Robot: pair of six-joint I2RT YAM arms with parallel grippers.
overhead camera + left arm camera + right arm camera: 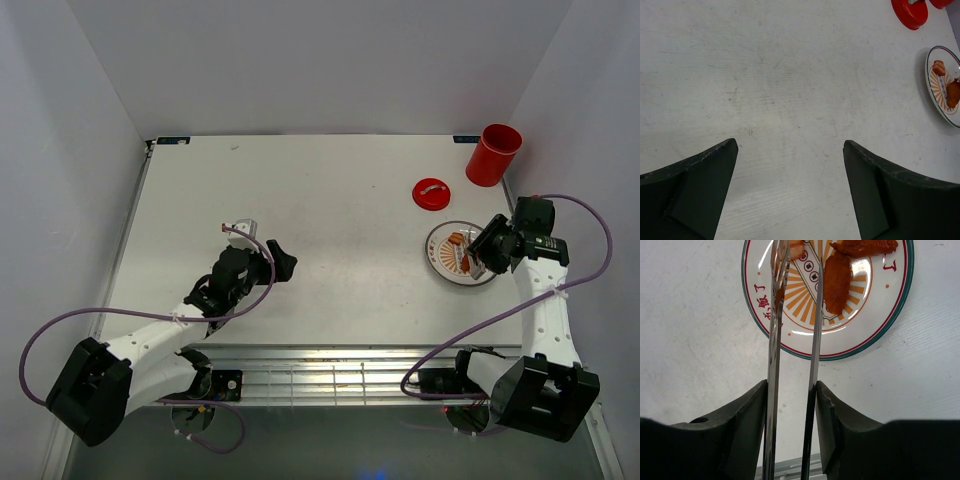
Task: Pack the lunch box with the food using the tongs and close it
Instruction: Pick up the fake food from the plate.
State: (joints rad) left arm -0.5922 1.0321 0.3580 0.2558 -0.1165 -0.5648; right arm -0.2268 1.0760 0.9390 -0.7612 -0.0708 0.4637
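My right gripper [791, 385] is shut on the silver tongs [815, 335], one pad against each arm. The two arms stay apart and reach out over the orange-patterned plate [880, 305]. Brown food pieces [837, 282] lie on the plate, and another piece [796, 247] sits between the tong tips at the plate's far side. In the top view the right gripper [490, 250] hovers at the plate's right edge. The red lunch box [495, 153] stands upright and uncovered at the back right, its lid [431, 192] flat on the table to the left of it. My left gripper [790, 144] is open over bare table.
The left gripper [262, 262] sits left of centre, far from the plate [440, 262]. A metal rail [330, 370] runs along the near table edge. White walls enclose the table on three sides, and the lunch box stands close to the right wall.
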